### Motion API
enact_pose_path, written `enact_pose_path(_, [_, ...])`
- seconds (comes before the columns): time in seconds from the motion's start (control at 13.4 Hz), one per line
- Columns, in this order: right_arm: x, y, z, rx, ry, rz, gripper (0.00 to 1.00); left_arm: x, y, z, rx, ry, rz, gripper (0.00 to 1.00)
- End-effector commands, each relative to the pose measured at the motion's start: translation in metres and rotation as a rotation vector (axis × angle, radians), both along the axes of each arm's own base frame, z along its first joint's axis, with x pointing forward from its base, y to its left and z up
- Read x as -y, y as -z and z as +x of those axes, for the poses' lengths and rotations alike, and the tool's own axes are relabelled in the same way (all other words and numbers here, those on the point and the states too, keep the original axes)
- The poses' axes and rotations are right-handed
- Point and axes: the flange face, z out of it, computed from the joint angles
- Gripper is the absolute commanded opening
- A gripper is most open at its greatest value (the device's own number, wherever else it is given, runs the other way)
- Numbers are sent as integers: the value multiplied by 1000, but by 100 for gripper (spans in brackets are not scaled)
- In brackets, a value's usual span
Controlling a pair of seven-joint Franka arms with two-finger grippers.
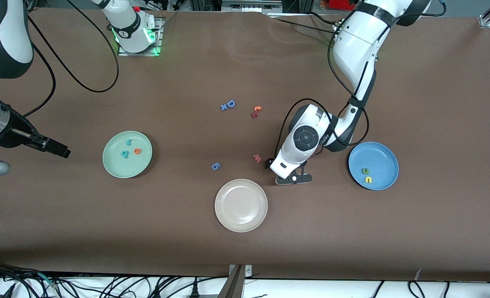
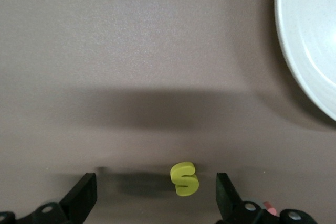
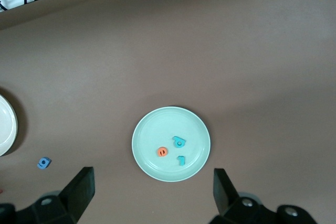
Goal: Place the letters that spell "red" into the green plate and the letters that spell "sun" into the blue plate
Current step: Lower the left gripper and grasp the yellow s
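r (image 1: 129, 142), e (image 1: 137, 151), d (image 1: 124, 153) in green plate (image 1: 114, 167), toward right arm's end. u (image 1: 368, 179), n (image 1: 364, 170) in blue plate (image 1: 383, 155), toward left arm's end. s (image 2: 184, 178) on table between left gripper's (image 2: 155, 195) spread fingers, beside white plate (image 1: 228, 215). Right gripper (image 3: 152, 192) high over table.

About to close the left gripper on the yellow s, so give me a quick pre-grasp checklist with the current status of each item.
1. Left gripper open: ok.
2. Yellow s between its fingers, on the table: ok, though it sits closer to one finger.
3. Blue plate already holds green n and yellow u, with room for more: ok.
4. Green plate holds teal r, orange e, teal d: ok.
5. Right gripper open, up over the table at its own end, waiting: ok.
6. Beige-white plate clear of the grasp: ok.
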Motion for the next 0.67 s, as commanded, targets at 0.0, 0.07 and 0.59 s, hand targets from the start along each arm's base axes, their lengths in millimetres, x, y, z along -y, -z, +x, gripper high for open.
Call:
enact_pose_path(0.0, [2, -7, -2, 11, -8, 4, 100, 8, 3, 6, 12, -12, 6, 100])
enact_pose_path(0.07, [2, -7, -1, 15, -6, 3, 100, 9, 1, 7, 16, -12, 4, 100])
enact_pose_path(0.59, [2, -5, -1, 13, -10, -3, 100, 21, 5, 2, 53, 12, 71, 100])
